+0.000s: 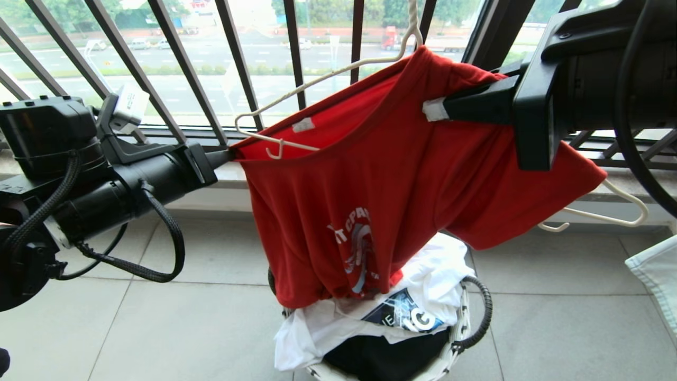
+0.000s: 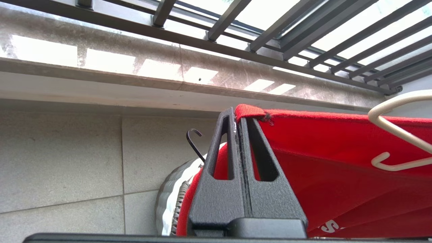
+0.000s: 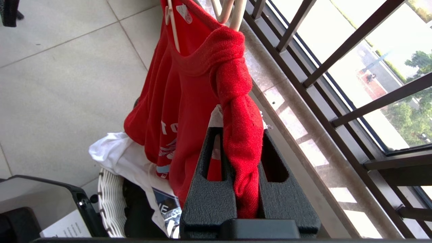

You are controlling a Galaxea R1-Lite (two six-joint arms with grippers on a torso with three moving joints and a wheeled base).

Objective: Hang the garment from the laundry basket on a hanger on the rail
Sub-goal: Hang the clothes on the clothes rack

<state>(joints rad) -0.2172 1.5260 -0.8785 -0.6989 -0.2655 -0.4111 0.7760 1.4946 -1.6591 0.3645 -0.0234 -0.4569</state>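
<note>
The garment (image 1: 381, 185), a red T-shirt with a pale chest print, hangs stretched between my two grippers above the laundry basket (image 1: 460, 328). The cream-white hanger (image 1: 296, 91) is threaded into it. One hanger arm shows bare in the neck opening and the other end pokes out below the right sleeve. My left gripper (image 1: 228, 154) is shut on the collar's edge (image 2: 249, 112). My right gripper (image 1: 433, 109) is shut on a bunched fold of the garment (image 3: 241, 158) near the hanger's neck (image 3: 233, 11). The rail is out of view.
A white printed T-shirt (image 1: 423, 286) and a black one (image 1: 386, 354) fill the basket. The black barred balcony railing (image 1: 185, 69) and a stone sill (image 1: 232, 172) run close behind the garment. Pale cloth (image 1: 656, 275) shows at the right edge. Tiled floor (image 1: 158, 317) lies below.
</note>
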